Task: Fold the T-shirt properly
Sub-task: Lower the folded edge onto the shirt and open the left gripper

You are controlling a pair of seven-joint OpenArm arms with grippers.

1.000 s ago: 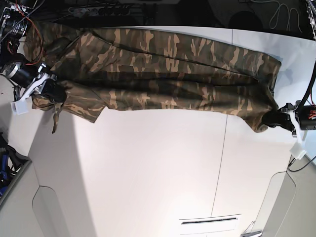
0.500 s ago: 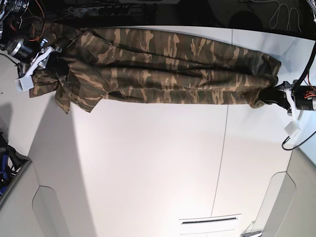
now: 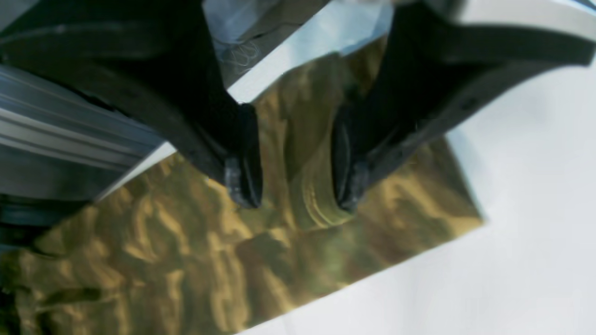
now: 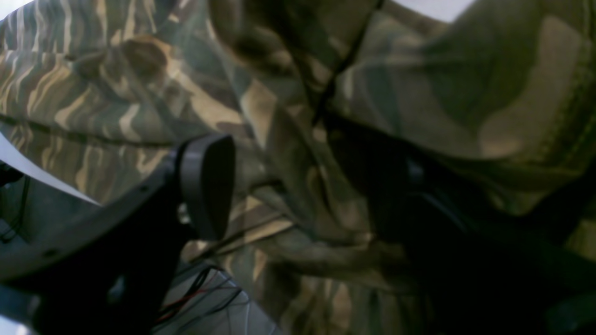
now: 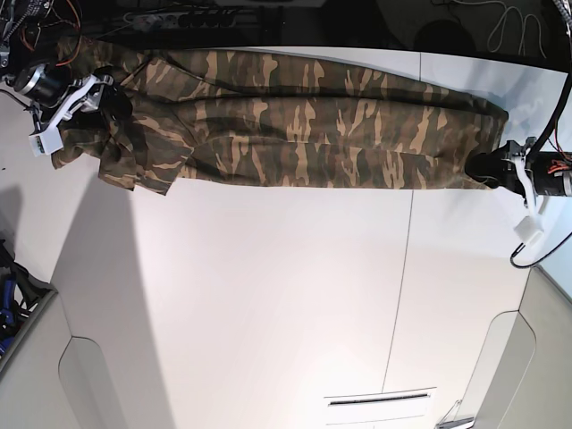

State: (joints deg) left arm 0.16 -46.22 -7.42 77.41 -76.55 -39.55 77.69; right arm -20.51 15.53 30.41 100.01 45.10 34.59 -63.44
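Left wrist view: the left gripper [image 3: 293, 172] has its two black fingers [image 3: 242, 172] apart, with a gap between the pads; a ridge of the T-shirt [image 3: 186, 265] cloth lies in that gap, and neither pad presses on it. The cloth spreads toward 7 o'clock over the white table [image 3: 535, 209].

In the right wrist view the right gripper [image 4: 298, 195] stands wide apart: one pad [image 4: 207, 184] at 9 o'clock is bare, while the other finger at 3 o'clock is buried under draped cloth.

In the base view the T-shirt [image 5: 295, 121] lies as a long band across the table's [image 5: 268, 304] 12 o'clock edge, with the right gripper [image 5: 105, 100] at its 9 o'clock end and the left gripper [image 5: 490, 166] at its 3 o'clock end.
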